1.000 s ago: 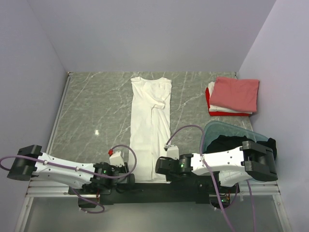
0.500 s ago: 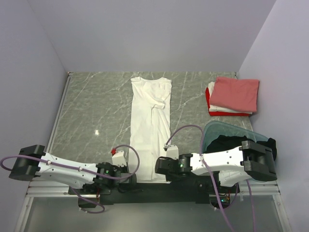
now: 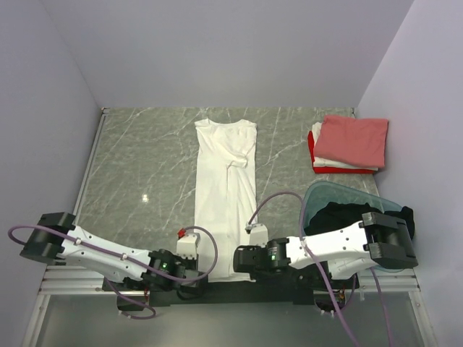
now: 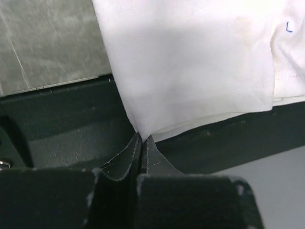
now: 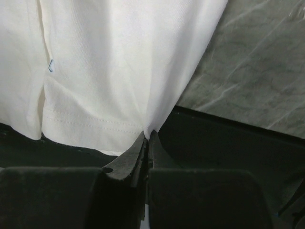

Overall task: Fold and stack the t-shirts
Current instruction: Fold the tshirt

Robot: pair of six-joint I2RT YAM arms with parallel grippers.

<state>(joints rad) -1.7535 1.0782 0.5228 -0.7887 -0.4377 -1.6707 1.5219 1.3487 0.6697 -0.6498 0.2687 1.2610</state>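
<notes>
We log long white t-shirt: folded into narrow strip, centre, hem at near edge | salmon-pink t-shirt folded atop red t-shirt and small white t-shirt, far right | black t-shirt crumpled, right.

A robot lab cell: blank lilac walls box in a marble-patterned table with a metal rail.

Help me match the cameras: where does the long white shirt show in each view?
Top external: white shirt lies lengthwise mid-table.
Left wrist: upper right, corner pinched by left gripper.
Right wrist: upper left, corner pinched by right gripper.
Shared landmark: black rail under the shirt's bottom hem.
</notes>
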